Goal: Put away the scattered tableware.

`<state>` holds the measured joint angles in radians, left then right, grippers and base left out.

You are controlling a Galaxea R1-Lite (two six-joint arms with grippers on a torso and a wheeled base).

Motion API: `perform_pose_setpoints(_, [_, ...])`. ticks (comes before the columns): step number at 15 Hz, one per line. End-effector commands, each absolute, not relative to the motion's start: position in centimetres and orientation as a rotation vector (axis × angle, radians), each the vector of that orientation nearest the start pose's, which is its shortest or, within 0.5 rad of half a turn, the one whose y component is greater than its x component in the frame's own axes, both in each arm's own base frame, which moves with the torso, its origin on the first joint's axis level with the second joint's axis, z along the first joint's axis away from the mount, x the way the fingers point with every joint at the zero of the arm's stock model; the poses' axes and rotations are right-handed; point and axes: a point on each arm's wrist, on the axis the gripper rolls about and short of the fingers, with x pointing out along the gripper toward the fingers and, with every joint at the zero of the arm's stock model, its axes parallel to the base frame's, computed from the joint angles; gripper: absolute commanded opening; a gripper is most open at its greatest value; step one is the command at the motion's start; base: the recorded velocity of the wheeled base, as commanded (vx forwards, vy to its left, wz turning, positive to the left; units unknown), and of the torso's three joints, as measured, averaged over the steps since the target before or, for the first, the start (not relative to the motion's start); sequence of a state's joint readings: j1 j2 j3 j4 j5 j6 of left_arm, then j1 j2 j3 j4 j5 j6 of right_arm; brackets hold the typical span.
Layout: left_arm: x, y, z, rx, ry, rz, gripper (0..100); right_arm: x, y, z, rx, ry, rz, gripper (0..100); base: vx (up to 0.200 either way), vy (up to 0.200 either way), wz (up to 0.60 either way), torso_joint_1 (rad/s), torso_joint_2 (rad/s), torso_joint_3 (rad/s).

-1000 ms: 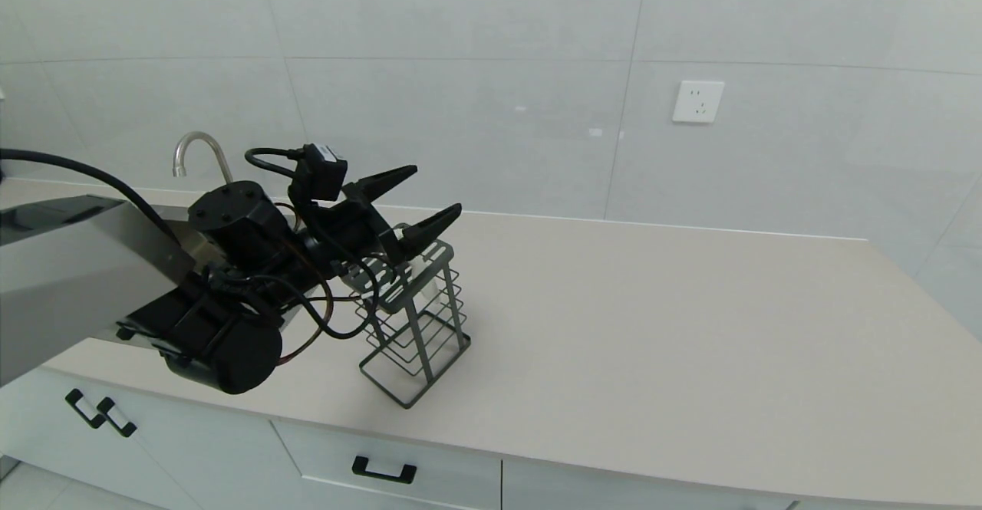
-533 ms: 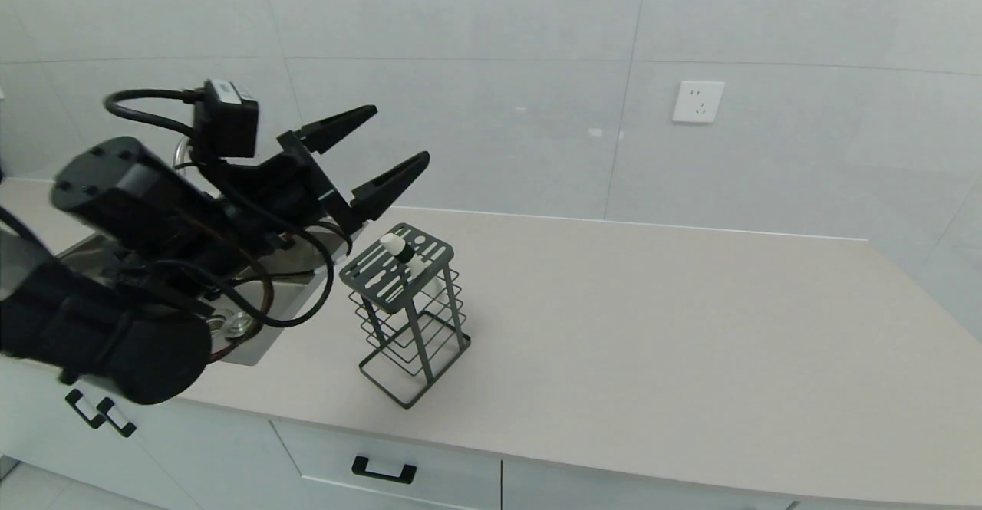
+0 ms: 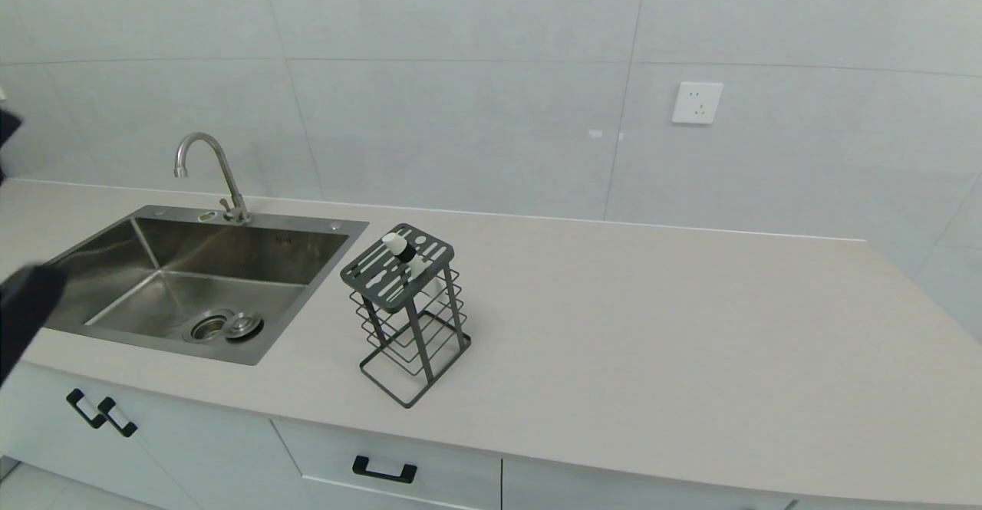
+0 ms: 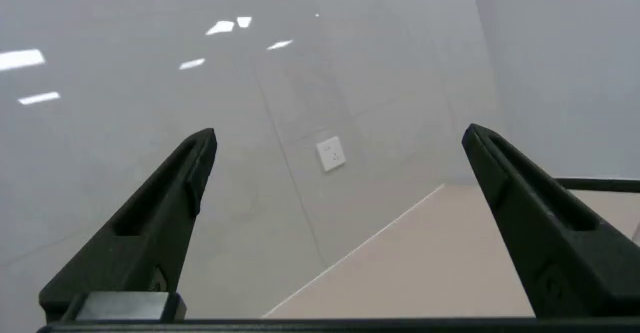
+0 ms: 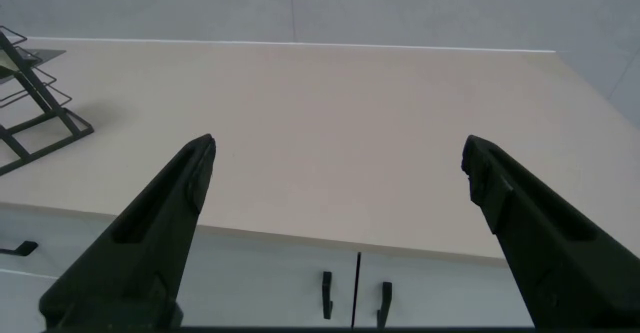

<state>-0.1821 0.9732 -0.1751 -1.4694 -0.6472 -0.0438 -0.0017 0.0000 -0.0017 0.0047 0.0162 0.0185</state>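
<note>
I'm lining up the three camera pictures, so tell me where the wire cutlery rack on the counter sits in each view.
Head view: the cutlery rack stands on the countertop, just right of the sink.
Left wrist view: wall socket above a strip of countertop.
Right wrist view: a corner of the rack's wire base, on the countertop.
Shared landmark: the countertop; the socket also links the head and left wrist views.

Left hand (image 4: 340,138) spread wide, empty; right hand (image 5: 338,145) likewise.

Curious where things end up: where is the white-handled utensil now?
In the head view, the white-handled utensil stands in the black wire rack on the beige countertop, just right of the steel sink.
</note>
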Motion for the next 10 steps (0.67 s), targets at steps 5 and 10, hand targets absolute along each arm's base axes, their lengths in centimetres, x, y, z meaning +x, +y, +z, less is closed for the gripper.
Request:
perform_pose_setpoints(5, [-3.4, -1.1, 15.7, 0.146, -0.634, -0.708, 100, -2.3, 0.0, 7.5, 0.018, 0.003, 0.015, 100, 0.000, 0.000, 0.00, 0.000, 0.00, 0.000])
perform_pose_setpoints(10, [-2.9, -0.9, 10.4, 0.008, -0.271, -0.405, 100, -2.3, 0.0, 7.5, 0.018, 0.005, 0.015, 100, 0.000, 0.000, 0.00, 0.000, 0.00, 0.000])
